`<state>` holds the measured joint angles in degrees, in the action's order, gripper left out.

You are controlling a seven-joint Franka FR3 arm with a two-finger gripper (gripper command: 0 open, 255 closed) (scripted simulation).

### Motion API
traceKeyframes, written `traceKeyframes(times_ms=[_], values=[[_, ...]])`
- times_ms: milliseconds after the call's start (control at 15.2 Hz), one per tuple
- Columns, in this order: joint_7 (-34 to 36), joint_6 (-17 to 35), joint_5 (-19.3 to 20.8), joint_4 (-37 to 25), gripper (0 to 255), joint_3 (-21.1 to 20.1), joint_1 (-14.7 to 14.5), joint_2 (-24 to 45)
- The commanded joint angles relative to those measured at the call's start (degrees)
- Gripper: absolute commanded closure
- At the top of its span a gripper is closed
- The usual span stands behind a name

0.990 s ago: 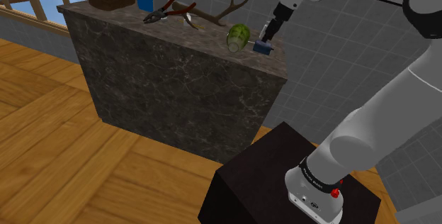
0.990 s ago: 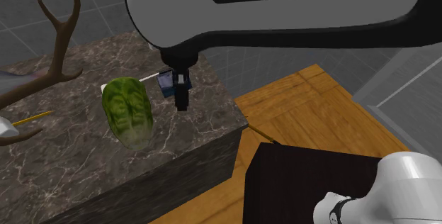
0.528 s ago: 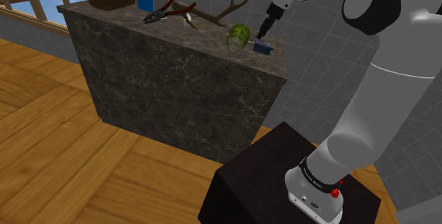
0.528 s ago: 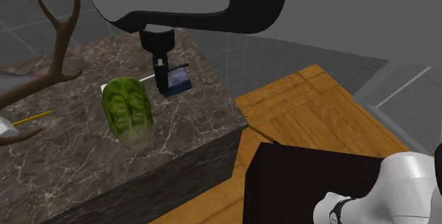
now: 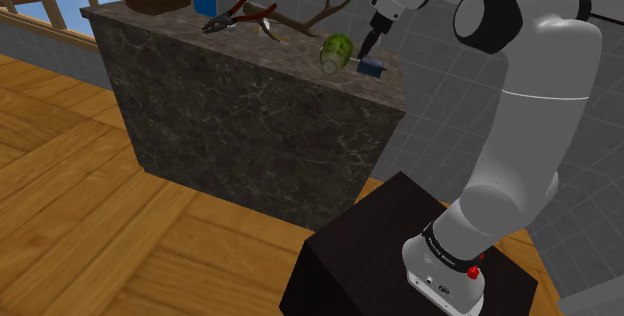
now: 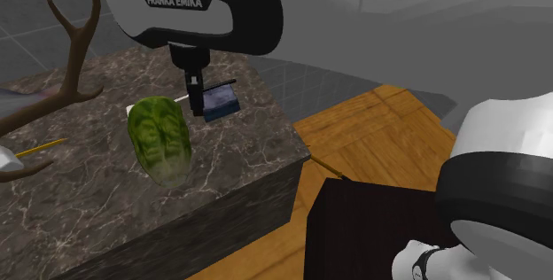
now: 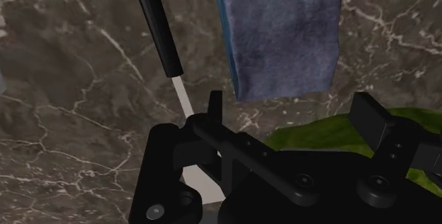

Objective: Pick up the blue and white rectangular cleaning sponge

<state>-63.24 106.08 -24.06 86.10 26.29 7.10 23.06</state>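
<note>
From the shoulder view, the sponge point(image 5: 374, 65) lies on the dark stone counter point(image 5: 250, 114), at the end closest to the stand point(image 5: 400, 254) and near the back edge. The gripper point(image 5: 371, 42) hangs just above it. A green lettuce point(image 5: 335, 51) lies on its side just beside the sponge. Farther along the counter are an antler point(image 5: 318, 19) and pliers point(image 5: 240, 12).

From the second exterior view, the gripper point(image 6: 192, 94) points down at the counter point(image 6: 248, 159) between the lettuce point(image 6: 161, 139) and the blue sponge point(image 6: 221, 101), which sits just beside it, near the corner.

From the wrist view, the fingers point(image 7: 214, 105) stand wide apart with nothing clasped. The sponge point(image 7: 283, 31) lies flat just past the fingertips, its near end in line with the gap. A thin rod point(image 7: 157, 28), black with a white end, lies alongside it.
</note>
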Motion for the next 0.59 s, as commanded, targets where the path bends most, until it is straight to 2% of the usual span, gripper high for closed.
traceKeyframes(times_ms=[0,198,264,528], values=[[-0.54,1.37,-0.35,0.98,0,-0.12,0.04,0.49],[-0.87,2.40,-0.57,1.85,0,-0.21,-0.01,0.73],[-0.86,2.33,-0.57,1.76,255,-0.21,0.01,0.75],[-0.88,2.31,-0.56,1.76,255,-0.20,0.02,0.74]])
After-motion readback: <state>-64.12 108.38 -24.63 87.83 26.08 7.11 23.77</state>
